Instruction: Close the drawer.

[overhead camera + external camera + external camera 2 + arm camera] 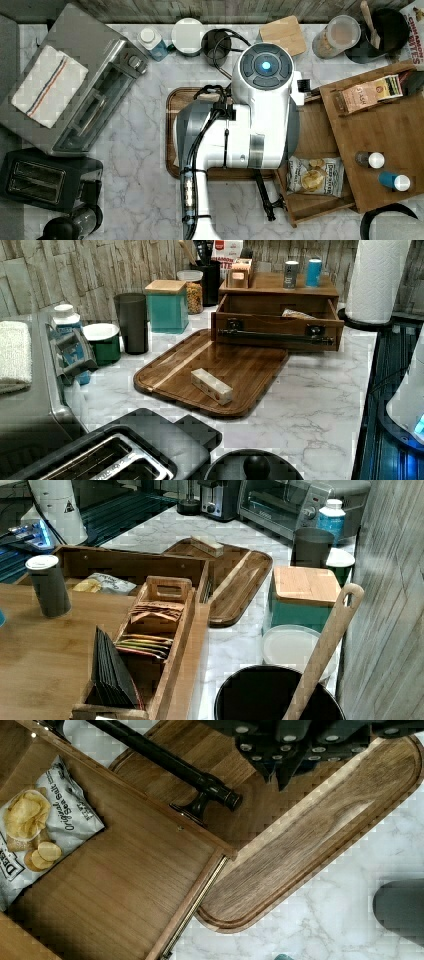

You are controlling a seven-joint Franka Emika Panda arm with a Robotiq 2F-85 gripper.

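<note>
The drawer (pixel 312 131) stands pulled out of the wooden cabinet (pixel 385 125), towards the top view's left. It is a shallow brown box with a bag of chips (pixel 315 175) in it. Its slim black bar handle (pixel 277 335) runs along the front, which overlaps the edge of the serving tray (pixel 210 365). In the wrist view my gripper (pixel 276 772) hangs over the tray, just outside the drawer (pixel 125 885) and close to the end of the handle (pixel 165 757). My white arm (pixel 260 115) covers the spot from above.
A small white box (pixel 211 386) lies on the tray. On the cabinet top stand two bottles (pixel 371 159) and a tea organiser (pixel 155 620). A toaster oven (pixel 85 90), a toaster (pixel 35 180), a black cup (pixel 131 322), a teal canister (pixel 166 305) and a paper towel roll (pixel 377 280) ring the marble counter.
</note>
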